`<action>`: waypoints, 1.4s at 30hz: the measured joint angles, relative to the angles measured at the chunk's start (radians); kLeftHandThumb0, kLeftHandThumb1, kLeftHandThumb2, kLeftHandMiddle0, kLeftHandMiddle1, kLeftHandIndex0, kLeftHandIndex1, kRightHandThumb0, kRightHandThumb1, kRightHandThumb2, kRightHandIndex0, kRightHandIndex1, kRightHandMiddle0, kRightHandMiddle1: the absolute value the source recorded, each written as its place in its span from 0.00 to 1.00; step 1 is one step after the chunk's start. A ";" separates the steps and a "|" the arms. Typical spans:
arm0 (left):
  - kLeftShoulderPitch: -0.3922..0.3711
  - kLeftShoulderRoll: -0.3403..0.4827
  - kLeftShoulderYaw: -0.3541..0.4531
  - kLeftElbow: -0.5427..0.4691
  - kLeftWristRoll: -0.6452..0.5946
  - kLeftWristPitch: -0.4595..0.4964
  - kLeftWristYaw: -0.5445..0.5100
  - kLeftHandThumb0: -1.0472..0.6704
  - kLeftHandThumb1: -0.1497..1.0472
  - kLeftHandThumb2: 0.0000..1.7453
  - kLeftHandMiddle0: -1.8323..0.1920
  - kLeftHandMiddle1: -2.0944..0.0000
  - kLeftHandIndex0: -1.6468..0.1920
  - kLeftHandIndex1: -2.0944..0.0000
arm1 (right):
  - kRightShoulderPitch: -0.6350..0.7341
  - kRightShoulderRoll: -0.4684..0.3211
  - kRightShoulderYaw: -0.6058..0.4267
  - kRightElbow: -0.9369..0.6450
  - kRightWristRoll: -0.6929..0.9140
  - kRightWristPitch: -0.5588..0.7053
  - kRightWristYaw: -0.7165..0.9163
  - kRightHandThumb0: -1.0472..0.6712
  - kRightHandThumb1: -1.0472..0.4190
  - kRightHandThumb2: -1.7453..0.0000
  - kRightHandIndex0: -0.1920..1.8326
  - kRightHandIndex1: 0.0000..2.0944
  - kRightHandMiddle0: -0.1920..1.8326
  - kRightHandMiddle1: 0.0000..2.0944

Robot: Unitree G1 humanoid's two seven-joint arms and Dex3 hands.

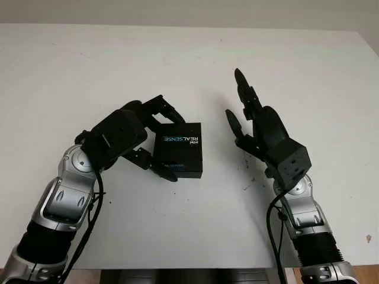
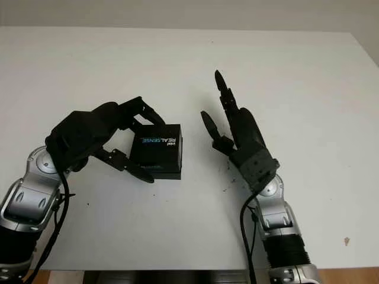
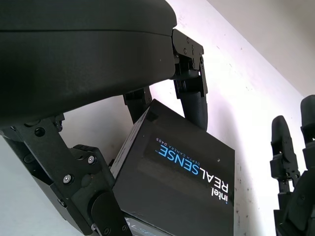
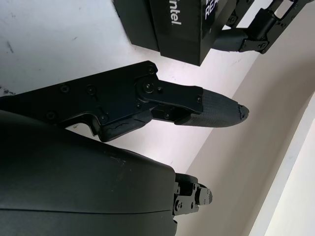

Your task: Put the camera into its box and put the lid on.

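A black box (image 1: 180, 148) printed "intel REALSENSE" sits on the white table (image 1: 177, 53) with its lid on, so its inside is hidden. My left hand (image 1: 170, 146) is shut on the box's left end, with fingers (image 3: 194, 105) pressed on the far edge and the thumb (image 1: 166, 171) against the near edge. My right hand (image 1: 235, 97) is open a short way right of the box, palm turned toward it and not touching it. The right wrist view has the box (image 4: 172, 24) just beyond that hand's thumb (image 4: 211, 110).
The white table stretches far behind and to both sides of the hands. A few small dark specks (image 1: 251, 180) mark the surface near my right wrist. The table's front edge (image 1: 177, 268) runs below both forearms.
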 measured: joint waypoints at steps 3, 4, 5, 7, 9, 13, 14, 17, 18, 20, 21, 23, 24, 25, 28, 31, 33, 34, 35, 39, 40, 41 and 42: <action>0.000 -0.005 -0.003 0.011 0.002 -0.021 0.002 0.48 0.94 0.03 0.73 0.20 0.77 0.28 | 0.000 0.003 0.000 0.000 0.000 0.000 -0.003 0.19 0.00 0.66 0.07 0.02 0.06 0.02; 0.002 -0.008 -0.004 0.014 0.002 -0.031 0.003 0.48 0.94 0.03 0.73 0.20 0.77 0.27 | 0.000 0.004 0.000 0.000 0.000 0.000 -0.004 0.18 0.00 0.66 0.07 0.02 0.06 0.02; 0.003 -0.011 -0.004 0.016 0.002 -0.039 0.004 0.48 0.94 0.03 0.73 0.20 0.77 0.27 | 0.000 0.004 0.000 0.000 0.000 0.000 -0.005 0.18 0.00 0.66 0.07 0.02 0.06 0.02; 0.004 -0.016 -0.004 0.025 0.002 -0.053 0.007 0.47 0.94 0.03 0.73 0.20 0.77 0.27 | 0.000 0.005 0.000 0.000 0.001 0.000 -0.005 0.19 0.00 0.66 0.07 0.02 0.06 0.02; 0.005 -0.021 -0.004 0.034 0.002 -0.063 0.008 0.47 0.94 0.03 0.73 0.20 0.77 0.26 | 0.000 0.005 0.000 0.000 0.002 0.000 -0.005 0.19 0.00 0.66 0.07 0.02 0.06 0.02; 0.007 -0.021 -0.004 0.038 0.007 -0.072 0.008 0.48 0.94 0.03 0.73 0.21 0.78 0.26 | 0.000 0.005 0.000 0.000 0.001 -0.001 -0.005 0.19 0.00 0.66 0.07 0.02 0.07 0.03; 0.007 -0.021 -0.005 0.038 0.009 -0.071 0.008 0.48 0.94 0.03 0.74 0.21 0.78 0.26 | 0.000 0.005 0.000 0.000 0.000 -0.001 -0.006 0.19 0.00 0.66 0.07 0.02 0.07 0.03; 0.007 -0.020 -0.006 0.038 0.015 -0.071 0.008 0.48 0.94 0.03 0.74 0.21 0.79 0.26 | 0.000 0.005 0.000 0.000 0.002 -0.001 -0.005 0.19 0.00 0.66 0.06 0.02 0.06 0.02; 0.007 -0.020 -0.007 0.037 0.018 -0.070 0.008 0.48 0.94 0.03 0.75 0.22 0.79 0.26 | 0.000 0.005 0.000 0.000 0.003 -0.001 -0.004 0.19 0.00 0.66 0.06 0.02 0.06 0.02; 0.008 -0.019 -0.012 0.031 0.031 -0.068 0.008 0.48 0.95 0.03 0.78 0.26 0.81 0.27 | 0.000 0.005 0.000 0.000 0.002 -0.001 -0.004 0.19 0.00 0.66 0.06 0.02 0.06 0.03; 0.010 -0.019 -0.013 0.026 0.036 -0.067 0.008 0.48 0.95 0.03 0.79 0.27 0.82 0.29 | 0.000 0.005 0.000 0.000 0.002 -0.001 -0.004 0.19 0.00 0.66 0.06 0.02 0.06 0.03; 0.021 -0.014 -0.020 0.009 0.045 -0.064 0.007 0.46 0.95 0.03 0.81 0.30 0.87 0.33 | 0.000 0.005 -0.001 0.000 0.002 -0.001 -0.004 0.19 0.00 0.66 0.06 0.02 0.06 0.03; 0.025 -0.013 -0.024 0.004 0.051 -0.063 0.005 0.45 0.95 0.03 0.84 0.35 0.91 0.38 | 0.000 0.005 -0.001 0.000 0.002 0.000 -0.004 0.19 0.00 0.66 0.06 0.02 0.06 0.03; 0.029 -0.005 -0.033 -0.002 0.062 -0.062 -0.002 0.42 0.96 0.03 0.92 0.45 0.95 0.49 | 0.000 0.005 -0.001 0.000 0.002 0.000 -0.003 0.19 0.00 0.66 0.06 0.02 0.06 0.02; 0.045 0.019 -0.059 -0.025 0.096 -0.062 -0.025 0.39 0.97 0.03 0.92 0.71 0.95 0.71 | 0.000 0.005 -0.001 0.000 0.004 0.000 -0.002 0.19 0.00 0.66 0.06 0.02 0.06 0.03; 0.045 0.029 -0.074 -0.044 0.122 -0.050 -0.045 0.37 0.96 0.03 0.87 0.91 0.89 0.89 | 0.000 0.005 -0.001 0.000 0.004 0.000 -0.002 0.19 0.00 0.66 0.06 0.02 0.06 0.02; 0.047 0.036 -0.078 -0.046 0.133 -0.044 -0.054 0.37 0.96 0.03 0.87 0.94 0.90 0.93 | 0.000 0.005 -0.001 0.000 0.005 0.000 -0.001 0.19 0.00 0.66 0.06 0.02 0.06 0.03; 0.047 0.038 -0.079 -0.047 0.134 -0.042 -0.058 0.36 0.96 0.03 0.87 0.94 0.90 0.93 | 0.000 0.005 -0.001 0.000 0.006 0.000 0.000 0.19 0.00 0.66 0.06 0.02 0.06 0.03; 0.047 0.038 -0.079 -0.048 0.134 -0.042 -0.060 0.36 0.96 0.03 0.88 0.95 0.90 0.94 | 0.000 0.005 -0.001 0.000 0.007 0.000 0.001 0.19 0.00 0.66 0.06 0.02 0.06 0.03; 0.052 0.039 -0.079 -0.049 0.135 -0.041 -0.065 0.37 0.95 0.03 0.89 0.97 0.90 0.95 | 0.000 0.005 -0.001 0.000 0.006 0.000 0.002 0.19 0.00 0.66 0.07 0.03 0.06 0.03; 0.053 0.039 -0.079 -0.049 0.135 -0.040 -0.065 0.36 0.95 0.03 0.89 0.97 0.90 0.95 | 0.000 0.005 -0.001 0.000 0.005 0.000 0.002 0.19 0.00 0.66 0.07 0.03 0.06 0.03; 0.055 0.039 -0.079 -0.049 0.136 -0.040 -0.066 0.36 0.95 0.03 0.89 0.97 0.89 0.95 | 0.000 0.005 -0.001 0.000 0.005 0.000 0.002 0.19 0.00 0.66 0.07 0.03 0.07 0.03; 0.056 0.039 -0.079 -0.049 0.136 -0.040 -0.066 0.37 0.95 0.03 0.89 0.97 0.89 0.95 | 0.000 0.005 -0.001 0.000 0.004 0.000 0.002 0.19 0.00 0.66 0.07 0.03 0.07 0.03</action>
